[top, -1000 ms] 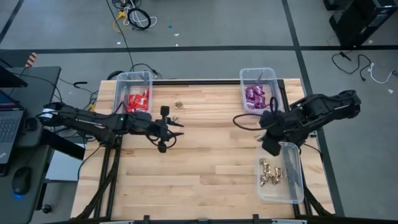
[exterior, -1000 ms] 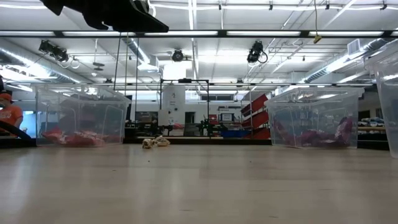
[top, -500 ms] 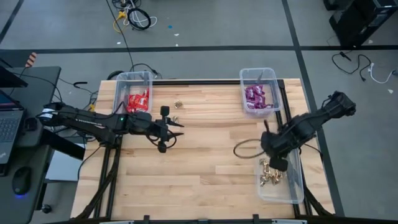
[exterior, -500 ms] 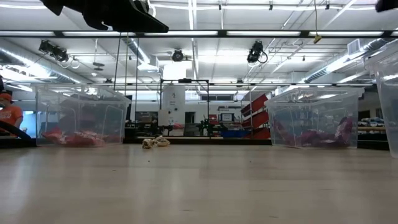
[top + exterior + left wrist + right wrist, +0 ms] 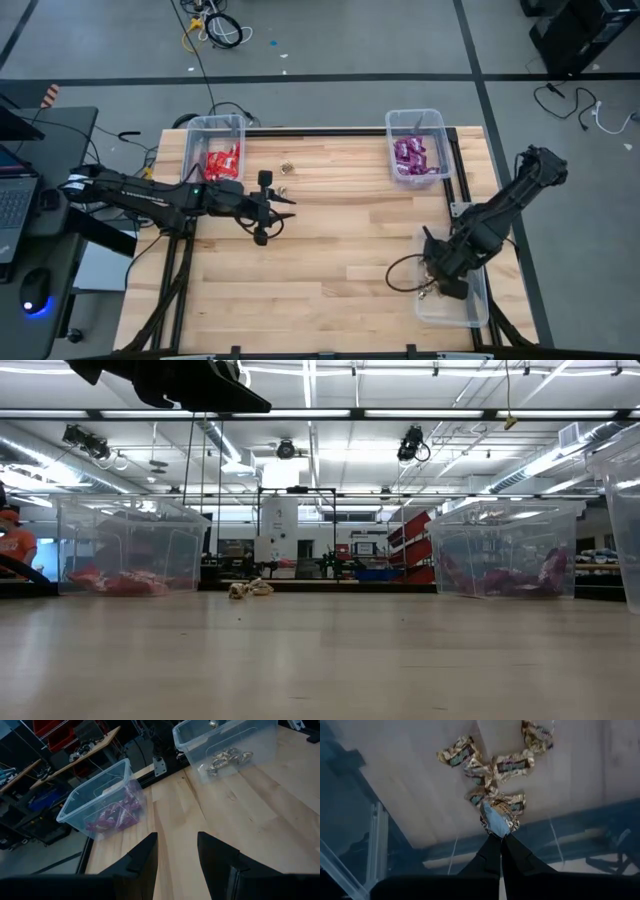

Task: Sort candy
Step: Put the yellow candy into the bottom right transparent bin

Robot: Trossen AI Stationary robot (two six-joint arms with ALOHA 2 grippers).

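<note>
3 clear plastic bins sit on the wooden desk (image 5: 330, 250). The far-left bin (image 5: 213, 150) holds a heap of red packets (image 5: 222, 162), the far-right bin (image 5: 417, 143) holds purple packets (image 5: 408, 156), and the near-right bin (image 5: 455, 290) holds gold foil candies (image 5: 492, 770), about 6 lying loose on its floor. 2 more gold candies lie on the desk between the 2 far bins, just beside the red one. The right gripper (image 5: 497, 831) hangs inside the near-right bin, its jaws clenched on a gold foil piece (image 5: 496, 818) above the loose ones. The left gripper (image 5: 280, 207) hovers over the desk left of centre, jaws apart and grasping nothing. Cables lie on the floor beyond.
</note>
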